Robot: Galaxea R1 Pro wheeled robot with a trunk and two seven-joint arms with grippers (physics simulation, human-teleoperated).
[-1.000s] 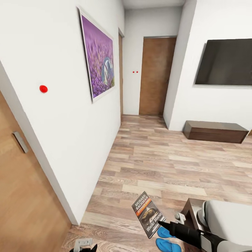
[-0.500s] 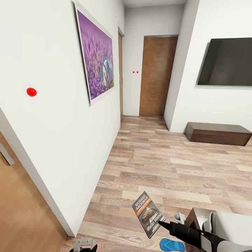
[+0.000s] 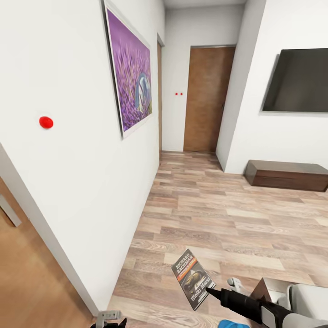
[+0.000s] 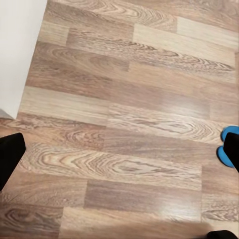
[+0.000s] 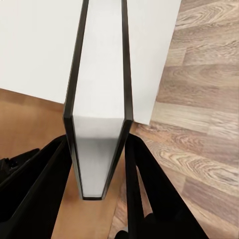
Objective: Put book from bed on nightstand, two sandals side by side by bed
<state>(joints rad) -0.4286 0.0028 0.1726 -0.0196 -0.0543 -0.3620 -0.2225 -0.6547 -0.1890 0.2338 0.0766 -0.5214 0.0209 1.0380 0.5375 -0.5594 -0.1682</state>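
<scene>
Carrying the book (image 3: 193, 279) upright through the bedroom, at about 6 o'clock in the head view, cover with its white lettering and orange strip facing the camera. Pinching it by its lower edge in the right gripper (image 3: 210, 290), reaching in from 5 o'clock, fingers closed tight against both covers as seen along the page edges of the book (image 5: 99, 74) from the wrist. Holding it clear above the wood floor (image 3: 218, 214), probably so that it can be lowered flat onto a nightstand once one comes within reach. Hanging low at 7 o'clock with the left gripper (image 3: 108, 319), fingers spread wide apart and grasping nothing, left gripper (image 4: 119, 159) looking straight down at bare planks, seemingly free for the footwear later. Lying on the floor at 5 o'clock, a blue sandal (image 3: 230, 324), cut off by the frame's edge; again showing as a sliver of sandal (image 4: 226, 144) partly behind a dark finger, too little to tell one shoe from two. Peeking in at 4 o'clock, a corner of the bed (image 3: 269, 289), mostly cropped. Framing the scene, a purple picture (image 3: 132, 77) at 10 o'clock, a door (image 3: 207, 98) at 12 and a television (image 3: 298, 79) at 2.
</scene>
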